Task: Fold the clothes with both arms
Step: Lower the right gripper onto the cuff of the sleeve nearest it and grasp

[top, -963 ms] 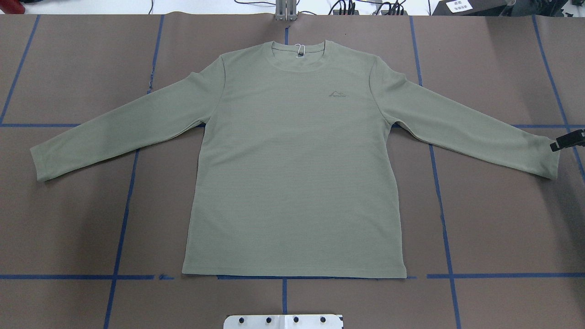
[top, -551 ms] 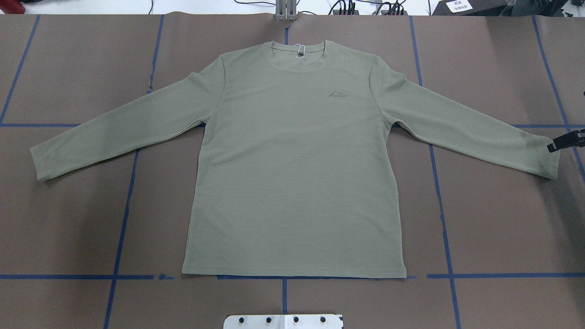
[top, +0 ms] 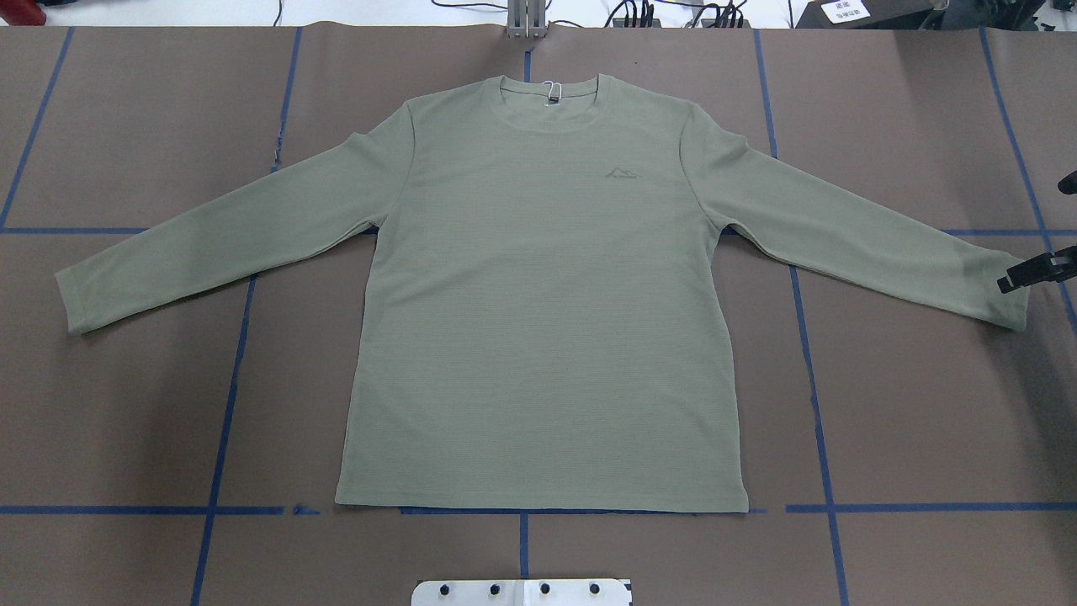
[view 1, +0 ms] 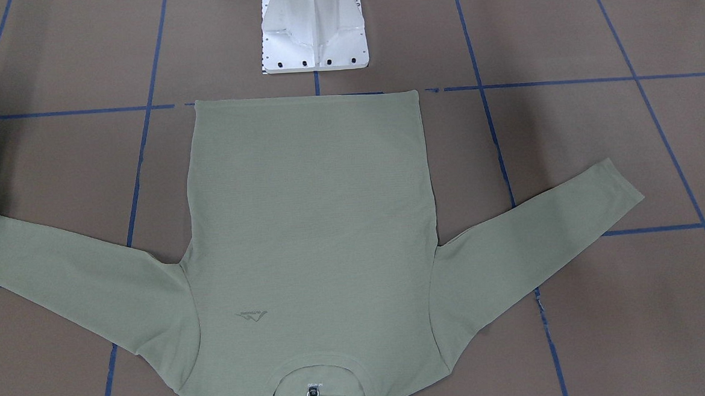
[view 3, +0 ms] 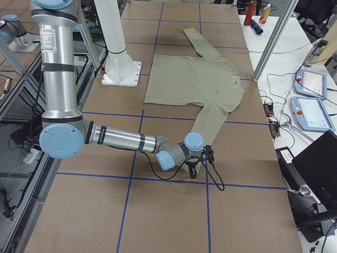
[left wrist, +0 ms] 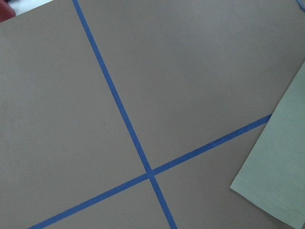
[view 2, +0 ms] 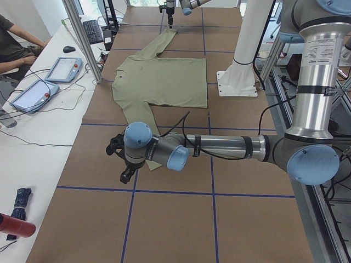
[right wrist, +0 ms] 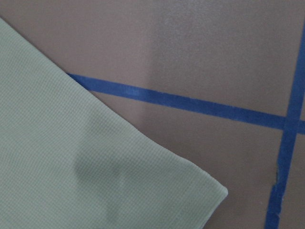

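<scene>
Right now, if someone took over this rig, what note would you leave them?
Right gripper: at the shirt's cuff on the robot's right; jaws' state unclear.
Left gripper: near the other cuff, off the cloth; jaws unclear.
Shirt lies flat, face up, sleeves spread, on the table.
Done: nothing folded.
Left: grasp cuffs, fold sleeves in, then the body.

A: Can you read the right gripper (top: 1014,278)?
B: No, its jaws' state is unclear. Two black tips show toward the desk's (top: 925,404) right edge; the overhead view's border cuts the rest.
A: The left gripper (view 2: 124,174)?
B: Outside the overhead view, and too small in the left view; jaws unreadable.
</scene>
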Controlling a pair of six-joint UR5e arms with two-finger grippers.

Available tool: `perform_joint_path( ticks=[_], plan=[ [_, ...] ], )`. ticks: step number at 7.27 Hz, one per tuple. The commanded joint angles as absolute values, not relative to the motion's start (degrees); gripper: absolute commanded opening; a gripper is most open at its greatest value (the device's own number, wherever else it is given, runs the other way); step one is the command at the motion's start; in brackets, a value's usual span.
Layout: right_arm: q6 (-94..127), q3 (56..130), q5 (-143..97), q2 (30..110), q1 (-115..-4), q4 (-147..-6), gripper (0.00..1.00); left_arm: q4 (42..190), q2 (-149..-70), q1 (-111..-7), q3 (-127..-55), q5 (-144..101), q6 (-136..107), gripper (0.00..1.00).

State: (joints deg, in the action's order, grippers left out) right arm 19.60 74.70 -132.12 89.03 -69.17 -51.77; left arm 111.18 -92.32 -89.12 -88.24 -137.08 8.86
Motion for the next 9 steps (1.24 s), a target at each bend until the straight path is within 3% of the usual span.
perform_joint_path(
  ticks=[1, 3, 5, 9],
  plan=[
    [19.6, 74.6, -132.1, 89.0, -68.3, -51.8, 1.00, 111.2, -92.3, -89.1, -88.4, -137.1, 8.9, 1.00],
    [19.6, 74.8, -132.2, 89.6, -68.4, -51.8, 0.81, 111.2, -92.2, -89.2, -88.6, -137.1, 8.8, 1.00],
    [19.6, 74.7, -132.1, 89.7, -68.4, -51.8, 0.71, 111.2, -92.2, -89.2, -88.8, -137.1, 8.8, 1.00],
    [19.6, 74.5, -131.9, 90.4, -68.4, -51.8, 0.70, 111.2, -92.2, -89.2, -88.9, -137.1, 8.8, 1.00]
  ],
)
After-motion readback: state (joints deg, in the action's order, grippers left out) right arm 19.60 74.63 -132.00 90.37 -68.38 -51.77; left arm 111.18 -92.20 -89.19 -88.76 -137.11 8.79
